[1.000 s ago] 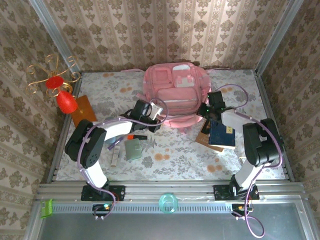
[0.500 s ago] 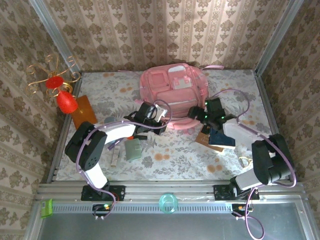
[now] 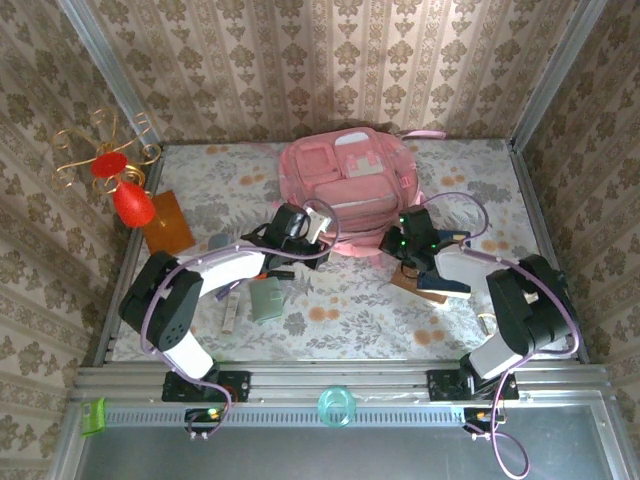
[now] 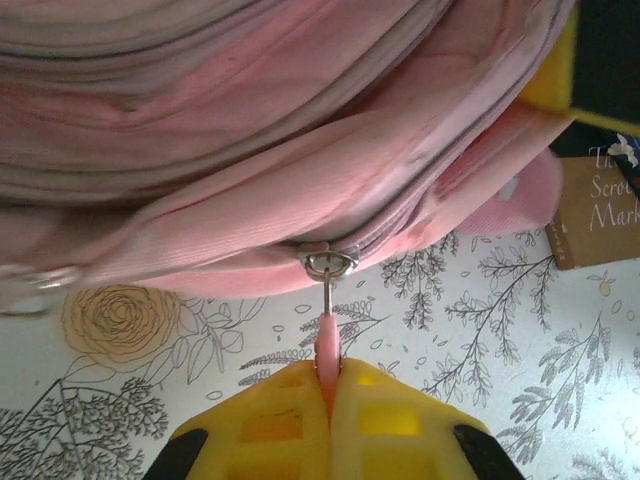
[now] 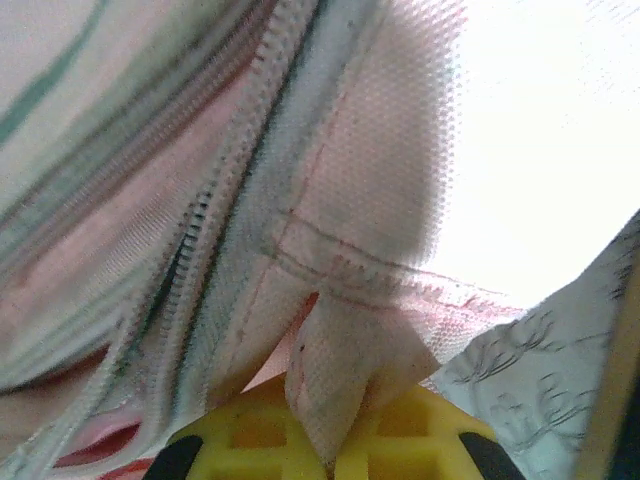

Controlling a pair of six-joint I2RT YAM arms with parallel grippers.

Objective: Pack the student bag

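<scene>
Left wrist view: large soft pink fabric backpack (image 4: 250,130) — zip pull (image 4: 327,345) is clamped by left gripper (image 4: 328,385), fabric tab (image 5: 340,370) at 4 o'clock is pinched by right gripper (image 5: 330,425).

Soft bright light, blurry wrist close-ups

Beige damask wallpaper (image 3: 330,70) on 3 sides; table (image 3: 350,300) w/ floral cloth; alu frame posts (image 3: 102,60) at corners; light brightest at back.
</scene>
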